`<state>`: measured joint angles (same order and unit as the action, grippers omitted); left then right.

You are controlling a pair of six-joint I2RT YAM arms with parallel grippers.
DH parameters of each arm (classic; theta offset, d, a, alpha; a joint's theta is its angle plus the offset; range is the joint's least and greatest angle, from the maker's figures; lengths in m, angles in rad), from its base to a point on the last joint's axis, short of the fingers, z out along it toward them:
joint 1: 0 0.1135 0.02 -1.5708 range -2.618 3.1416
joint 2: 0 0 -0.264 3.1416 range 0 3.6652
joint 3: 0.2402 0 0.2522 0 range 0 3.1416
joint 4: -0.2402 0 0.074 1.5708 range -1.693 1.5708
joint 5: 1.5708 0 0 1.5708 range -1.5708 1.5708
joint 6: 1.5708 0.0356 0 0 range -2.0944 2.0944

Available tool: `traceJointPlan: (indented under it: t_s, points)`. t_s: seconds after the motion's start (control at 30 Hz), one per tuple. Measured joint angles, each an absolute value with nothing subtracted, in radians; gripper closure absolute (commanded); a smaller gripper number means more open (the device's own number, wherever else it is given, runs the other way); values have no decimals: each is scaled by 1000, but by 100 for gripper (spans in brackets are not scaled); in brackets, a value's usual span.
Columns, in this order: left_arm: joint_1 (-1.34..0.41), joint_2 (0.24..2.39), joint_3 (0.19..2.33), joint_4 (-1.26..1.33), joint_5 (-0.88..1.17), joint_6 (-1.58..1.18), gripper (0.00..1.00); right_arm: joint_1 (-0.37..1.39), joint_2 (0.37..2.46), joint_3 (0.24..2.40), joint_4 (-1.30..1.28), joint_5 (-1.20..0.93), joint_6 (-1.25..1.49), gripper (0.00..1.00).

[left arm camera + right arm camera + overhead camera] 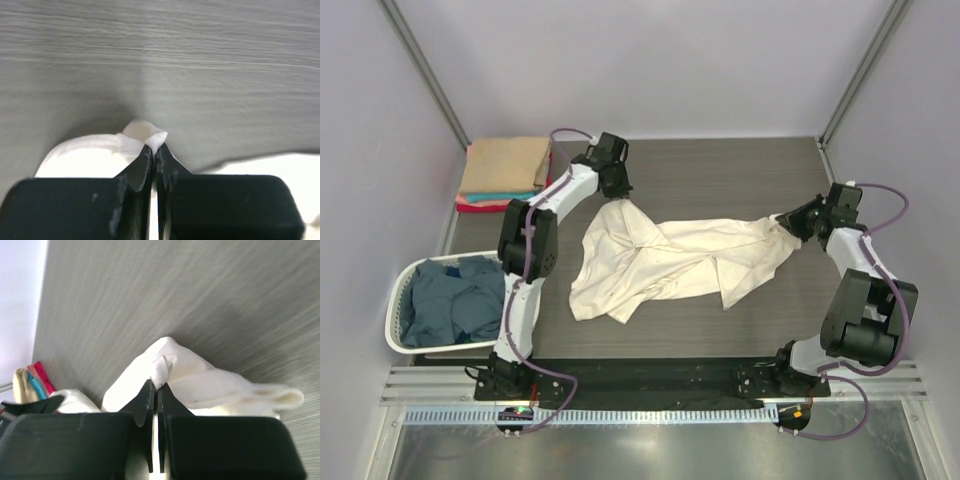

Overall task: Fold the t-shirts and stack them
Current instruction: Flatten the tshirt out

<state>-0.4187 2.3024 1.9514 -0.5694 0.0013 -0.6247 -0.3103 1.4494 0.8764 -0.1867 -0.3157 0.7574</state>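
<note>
A large cream-white t-shirt (665,260) lies crumpled across the middle of the dark table. My left gripper (616,188) is at the shirt's far left corner, shut on a pinch of its cloth (150,134). My right gripper (790,222) is at the shirt's right end, also shut on a small fold of the cloth (161,371). A folded stack sits at the far left corner, with a tan t-shirt (505,163) on top and teal (500,196) and red (490,206) edges under it. In the right wrist view the stack's edges (32,382) show at the left.
A white slatted laundry basket (402,300) stands at the left near edge with dusty-blue cloth (455,300) in it. The table's far edge meets a pale wall, and metal frame posts rise at both far corners.
</note>
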Motion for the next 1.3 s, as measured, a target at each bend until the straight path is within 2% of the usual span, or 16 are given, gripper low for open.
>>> traceJointPlan:
  t_s: [0.2,0.4,0.63,0.9,1.1,1.3]
  points:
    - [-426,1927,1896,-628,-71,-620,100,-280,1383,1061,-345,-335,738,99]
    - [-434,1515,1925,-680,-135,-602,100,-271,1188,1340,-498,-327,712,99]
    - [-434,1169,1926,-779,-176,-590,100,-272,964,1563,-640,-271,662,99]
    - [-434,813,1820,-808,-145,-585,100,-180,716,1802,-853,14,602,99]
    - [-434,759,1914,-800,-111,-564,100,-121,654,2038,-886,241,527,99]
    - [-434,1008,2130,-831,-114,-539,100,-93,792,2131,-908,323,450,99]
